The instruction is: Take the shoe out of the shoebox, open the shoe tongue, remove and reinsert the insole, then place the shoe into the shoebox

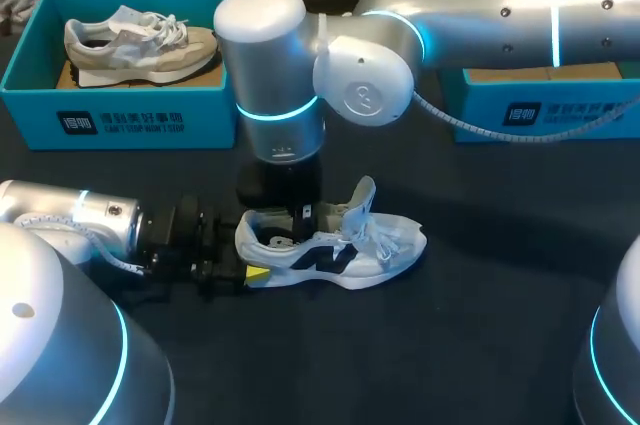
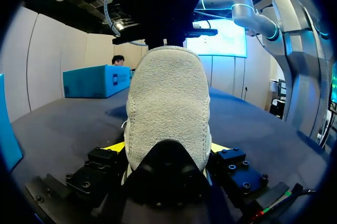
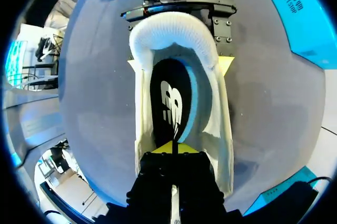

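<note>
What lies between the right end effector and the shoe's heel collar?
The black insole, inside the white shoe, fills that stretch from the right end effector to the heel collar; the right wrist view shows it.

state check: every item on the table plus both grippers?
white shoe: out of box, upright on table.
tongue: pulled up, open.
insole: in the shoe, partly lifted.
left gripper: shut on the shoe's heel.
right gripper: shut, apparently pinching the insole.
left shoebox: open, beige shoe inside.
right shoebox: open, contents hidden.
</note>
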Motion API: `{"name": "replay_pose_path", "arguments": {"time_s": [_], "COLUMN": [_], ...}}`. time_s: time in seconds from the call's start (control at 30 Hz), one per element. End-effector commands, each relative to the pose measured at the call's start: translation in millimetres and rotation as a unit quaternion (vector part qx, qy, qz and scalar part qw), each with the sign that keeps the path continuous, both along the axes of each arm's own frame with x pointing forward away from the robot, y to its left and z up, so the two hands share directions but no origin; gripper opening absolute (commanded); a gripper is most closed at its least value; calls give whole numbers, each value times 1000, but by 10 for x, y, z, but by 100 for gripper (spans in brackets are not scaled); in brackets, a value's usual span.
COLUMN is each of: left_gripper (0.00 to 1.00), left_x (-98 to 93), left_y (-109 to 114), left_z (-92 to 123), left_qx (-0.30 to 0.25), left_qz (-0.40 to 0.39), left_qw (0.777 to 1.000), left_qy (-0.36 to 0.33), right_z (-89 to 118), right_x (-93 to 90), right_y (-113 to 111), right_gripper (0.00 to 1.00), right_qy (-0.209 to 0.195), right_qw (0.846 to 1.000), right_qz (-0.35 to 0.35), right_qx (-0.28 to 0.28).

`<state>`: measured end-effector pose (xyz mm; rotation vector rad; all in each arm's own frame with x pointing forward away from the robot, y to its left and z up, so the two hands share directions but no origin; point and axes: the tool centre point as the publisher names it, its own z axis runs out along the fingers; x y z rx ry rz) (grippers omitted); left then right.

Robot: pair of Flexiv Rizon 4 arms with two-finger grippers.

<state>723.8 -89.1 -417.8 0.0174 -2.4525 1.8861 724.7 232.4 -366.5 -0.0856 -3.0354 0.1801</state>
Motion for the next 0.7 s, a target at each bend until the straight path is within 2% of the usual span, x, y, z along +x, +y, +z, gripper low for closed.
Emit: {"name": "replay_pose_path", "arguments": {"time_s": [0.03, 0.43, 0.7], "left_gripper": [0, 0, 0], "left_x": [5, 5, 5], "left_y": [5, 5, 5], "left_z": [-20, -20, -20], "left_qx": [0, 0, 0], "left_qz": [2, 2, 2], "left_qw": [1000, 1000, 1000], "left_qy": [0, 0, 0], "right_z": [109, 228, 321], "right_x": [-25, 39, 90], "right_y": [-64, -277, -209], "right_gripper": [0, 0, 0], "right_qy": [-15, -29, -21], "right_qw": [1000, 999, 998], "right_qz": [-4, -19, 12], "right_qx": [1, 23, 52]}}
